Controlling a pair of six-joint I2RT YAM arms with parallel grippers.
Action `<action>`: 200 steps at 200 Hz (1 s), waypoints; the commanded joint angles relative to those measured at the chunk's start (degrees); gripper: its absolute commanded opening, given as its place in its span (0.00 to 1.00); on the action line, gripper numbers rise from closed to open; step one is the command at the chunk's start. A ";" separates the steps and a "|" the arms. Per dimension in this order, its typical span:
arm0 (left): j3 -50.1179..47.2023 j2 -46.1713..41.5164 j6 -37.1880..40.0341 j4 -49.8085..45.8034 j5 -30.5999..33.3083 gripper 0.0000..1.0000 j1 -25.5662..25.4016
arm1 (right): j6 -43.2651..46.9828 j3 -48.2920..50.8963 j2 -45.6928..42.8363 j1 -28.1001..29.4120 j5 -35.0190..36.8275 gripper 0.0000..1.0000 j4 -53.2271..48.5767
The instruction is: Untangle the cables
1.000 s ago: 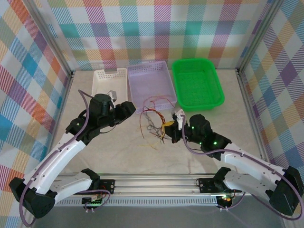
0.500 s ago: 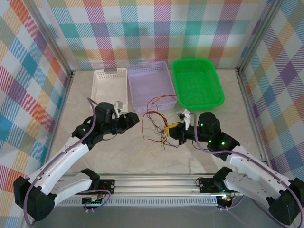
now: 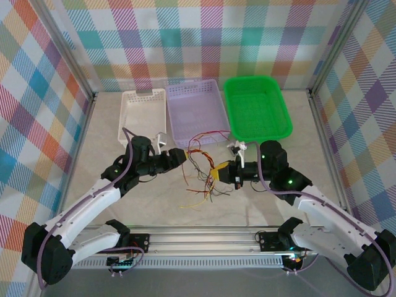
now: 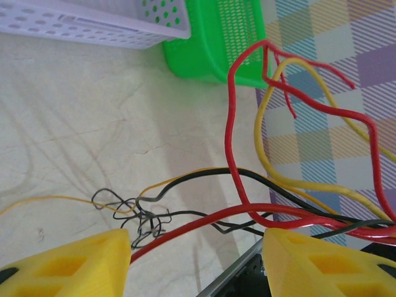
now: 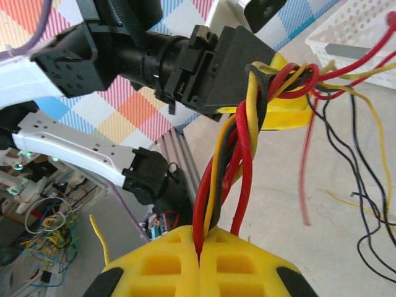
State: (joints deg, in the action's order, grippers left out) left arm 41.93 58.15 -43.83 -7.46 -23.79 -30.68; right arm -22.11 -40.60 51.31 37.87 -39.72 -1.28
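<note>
Cables [image 3: 201,166], thin red, yellow and black wires, hang in a loose tangle at mid-table between the two arms, just in front of the near rim of the purple basket [image 3: 197,105]. At far left the table [image 3: 148,198] is bare from the side wall to the left arm, and a white basket [image 3: 127,117] sits at the far edge. The left pincer [image 3: 181,154] meets the tangle from the left. In its wrist view the pincer [image 4: 197,238] is spread wide, and the wires [image 4: 232,154] cross the gap and rest on one finger. Loose ends trail onto the table below the tangle, towards the near rail. The right pincer [image 3: 218,172] comes in from the right. In its wrist view the pincer [image 5: 201,247] is clamped on a twisted bundle of the wires [image 5: 235,154]. A green basket [image 3: 257,108] stands at far right, with the right arm in front of it.
</note>
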 commanded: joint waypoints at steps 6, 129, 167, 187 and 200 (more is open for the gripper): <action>-2.23 -1.89 1.84 7.95 -3.22 0.57 -1.08 | -1.73 -2.93 1.29 -1.32 -5.15 0.00 2.07; -0.33 1.13 10.46 5.35 0.27 0.48 -5.01 | -6.26 -4.37 5.14 -3.02 -13.96 0.00 5.95; 1.04 1.90 12.19 2.18 3.18 0.28 -5.14 | -7.38 -4.47 4.85 -3.24 -15.61 0.00 6.43; 1.53 1.94 12.65 1.26 4.40 0.16 -5.18 | -7.53 -4.50 5.05 -3.24 -15.98 0.00 6.02; 1.96 1.60 13.06 0.38 5.21 0.05 -5.18 | -7.20 -4.58 4.86 -3.39 -15.59 0.00 5.11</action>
State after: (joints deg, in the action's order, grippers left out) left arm 41.34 59.96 -33.08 -4.75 -21.17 -35.29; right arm -29.45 -42.65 57.14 34.87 -53.08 2.35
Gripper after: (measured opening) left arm 0.125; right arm 0.065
